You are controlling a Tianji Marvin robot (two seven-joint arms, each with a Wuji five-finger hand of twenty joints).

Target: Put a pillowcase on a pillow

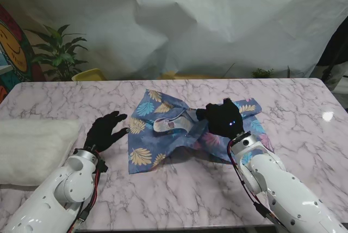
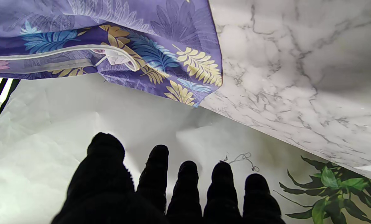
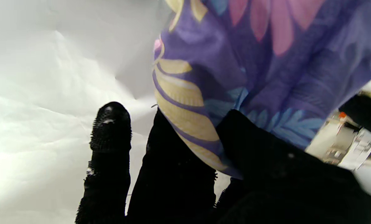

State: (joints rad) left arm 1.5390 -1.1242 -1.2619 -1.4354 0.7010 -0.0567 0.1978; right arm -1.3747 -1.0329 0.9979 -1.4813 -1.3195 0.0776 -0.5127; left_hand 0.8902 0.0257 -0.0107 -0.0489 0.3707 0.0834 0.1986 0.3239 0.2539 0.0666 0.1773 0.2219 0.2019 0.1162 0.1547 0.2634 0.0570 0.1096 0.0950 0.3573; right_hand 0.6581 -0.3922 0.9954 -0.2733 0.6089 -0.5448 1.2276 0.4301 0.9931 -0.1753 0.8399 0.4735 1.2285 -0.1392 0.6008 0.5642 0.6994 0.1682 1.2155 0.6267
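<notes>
A blue pillowcase printed with yellow, blue and pink leaves lies crumpled at the table's middle; its white-lined opening gapes upward. My right hand, in a black glove, is shut on a raised fold of the pillowcase, the cloth pinched between its fingers. My left hand hovers open above the marble just left of the pillowcase, its fingers spread and holding nothing. The white pillow lies at the table's left edge.
The marble table runs wide to the right. A white sheet hangs behind it. A potted plant and a yellow object stand beyond the far left edge.
</notes>
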